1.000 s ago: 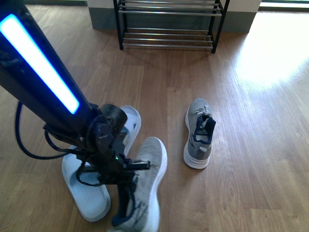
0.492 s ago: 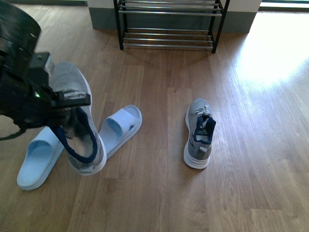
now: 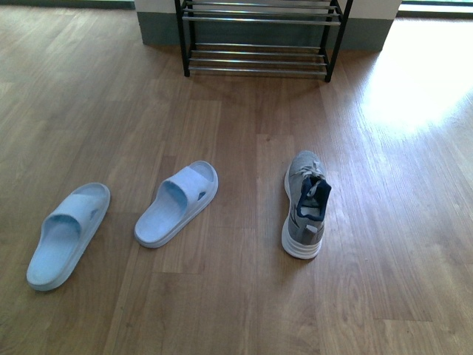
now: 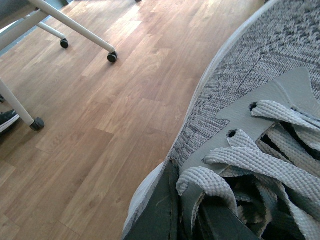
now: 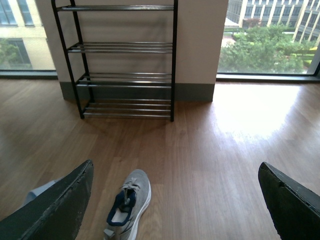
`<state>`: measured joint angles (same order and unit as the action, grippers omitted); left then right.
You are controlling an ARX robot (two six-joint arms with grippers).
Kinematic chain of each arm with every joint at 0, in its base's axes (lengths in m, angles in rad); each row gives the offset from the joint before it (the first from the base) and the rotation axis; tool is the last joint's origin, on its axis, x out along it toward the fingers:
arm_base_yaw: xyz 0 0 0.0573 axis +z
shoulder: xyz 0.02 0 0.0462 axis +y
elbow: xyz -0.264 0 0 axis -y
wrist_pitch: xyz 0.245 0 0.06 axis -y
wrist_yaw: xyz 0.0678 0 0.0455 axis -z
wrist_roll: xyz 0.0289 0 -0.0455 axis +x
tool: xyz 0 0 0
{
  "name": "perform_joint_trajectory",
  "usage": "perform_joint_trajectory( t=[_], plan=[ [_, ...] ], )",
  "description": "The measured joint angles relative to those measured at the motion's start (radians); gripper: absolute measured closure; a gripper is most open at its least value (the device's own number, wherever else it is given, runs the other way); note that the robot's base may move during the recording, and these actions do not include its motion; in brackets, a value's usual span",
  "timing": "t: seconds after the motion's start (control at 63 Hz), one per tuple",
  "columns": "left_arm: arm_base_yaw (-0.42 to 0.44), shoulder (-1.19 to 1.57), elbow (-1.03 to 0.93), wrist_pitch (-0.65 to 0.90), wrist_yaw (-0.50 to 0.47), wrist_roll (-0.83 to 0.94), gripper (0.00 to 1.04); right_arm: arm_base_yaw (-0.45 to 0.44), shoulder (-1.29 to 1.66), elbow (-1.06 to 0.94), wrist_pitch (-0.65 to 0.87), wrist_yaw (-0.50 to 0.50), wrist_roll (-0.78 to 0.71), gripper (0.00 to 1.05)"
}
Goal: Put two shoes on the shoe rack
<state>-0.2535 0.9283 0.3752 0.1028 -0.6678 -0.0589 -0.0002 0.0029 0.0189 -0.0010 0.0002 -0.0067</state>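
Left pincer (image 4: 190, 210) pinching grey sneaker (image 4: 260, 75) at collar, now lifted clear of front view. Second sneaker (image 3: 304, 207) untouched on floor (image 3: 222, 296). Right pincer (image 5: 175, 170) spread, empty. Carry to rack (image 3: 259, 44) likely next.

A grey knit sneaker (image 4: 260, 65) with pale laces (image 4: 240, 155) sits pinched in the dark end effector (image 4: 187, 212), with wooden floor (image 4: 115, 115) and white wheeled legs (image 4: 75, 25) behind it.

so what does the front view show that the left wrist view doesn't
Only the front view: a pale blue slide, a second slide, one grey sneaker standing on the floor, and the shoe rack. Only the left wrist view: another grey sneaker up close, gripped near its laces by the left gripper, plus white legs on castors. Both: the wooden floor.
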Motion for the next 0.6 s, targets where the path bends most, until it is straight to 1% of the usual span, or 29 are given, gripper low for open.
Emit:
perform_joint_trajectory(
  t=[0.603],
  plan=[
    [-0.002,0.004,-0.005,0.000,0.005,0.014,1.03,0.000,0.000,0.000,0.000,0.000,0.000,0.09]
  ],
)
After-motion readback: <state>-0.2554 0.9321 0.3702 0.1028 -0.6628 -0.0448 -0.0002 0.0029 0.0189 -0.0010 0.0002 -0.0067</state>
